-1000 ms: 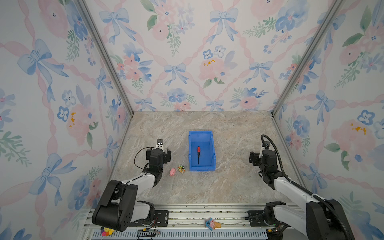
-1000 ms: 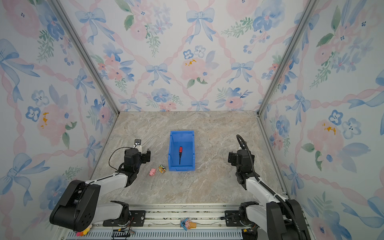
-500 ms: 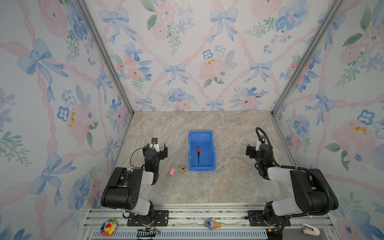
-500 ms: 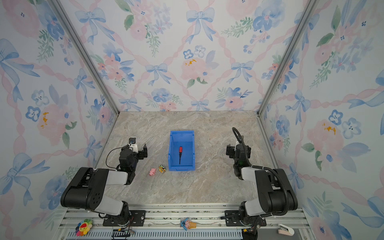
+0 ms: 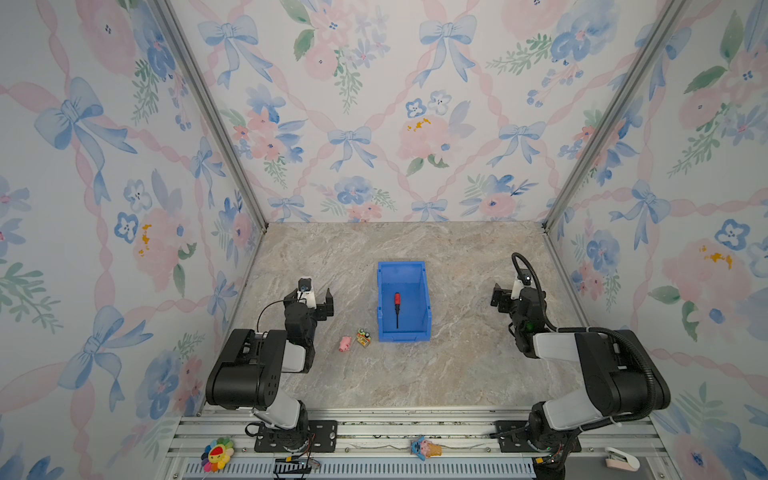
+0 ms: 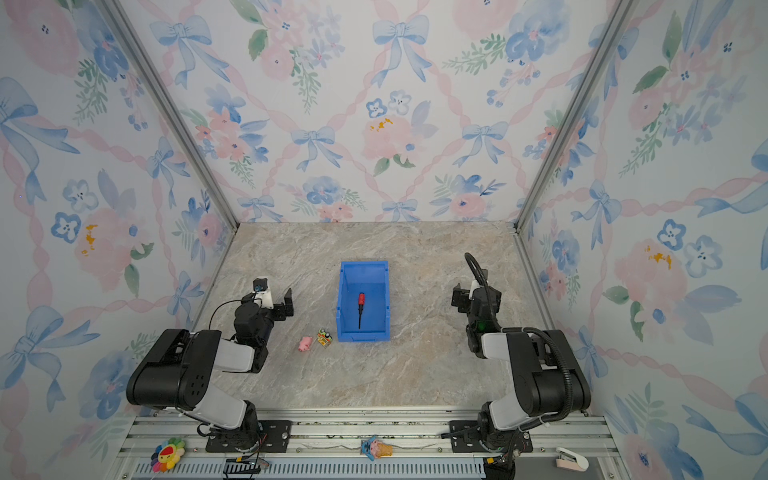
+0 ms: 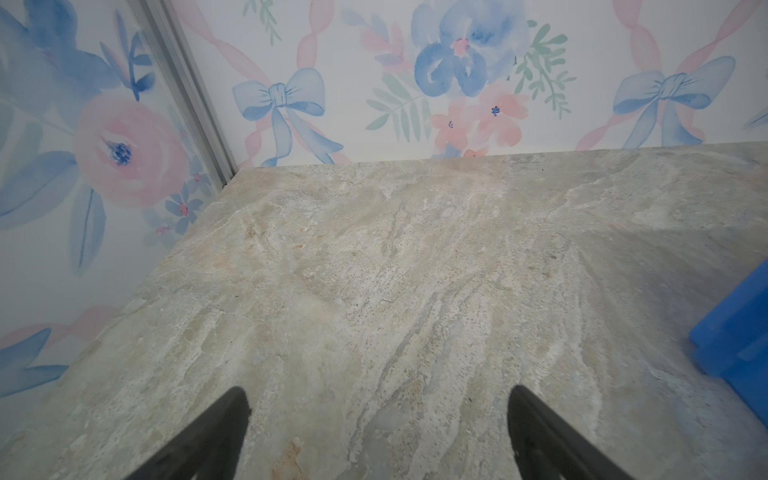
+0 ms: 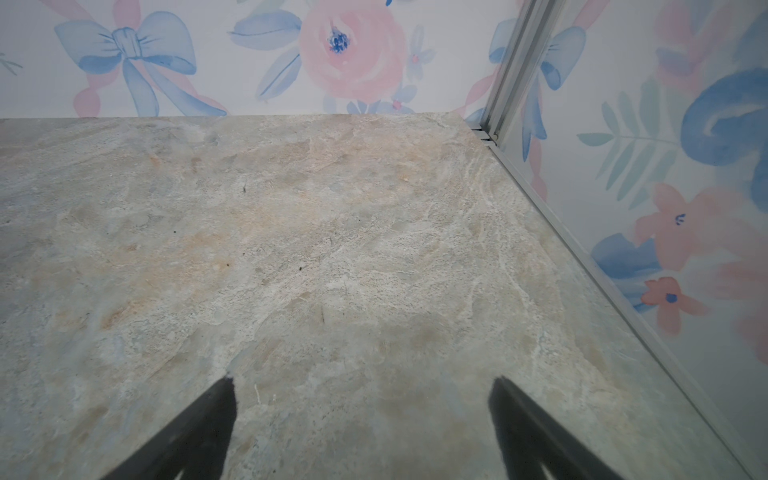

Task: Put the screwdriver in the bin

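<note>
Marble-look tabletop, floral walls | screwdriver lies flat inside bin, red handle toward the back wall | left gripper jaws spread, holding nothing; bin corner cut off at its wrist view's edge | right gripper jaws spread, holding nothing | pink pig just beside small toy, too small to identify
</note>
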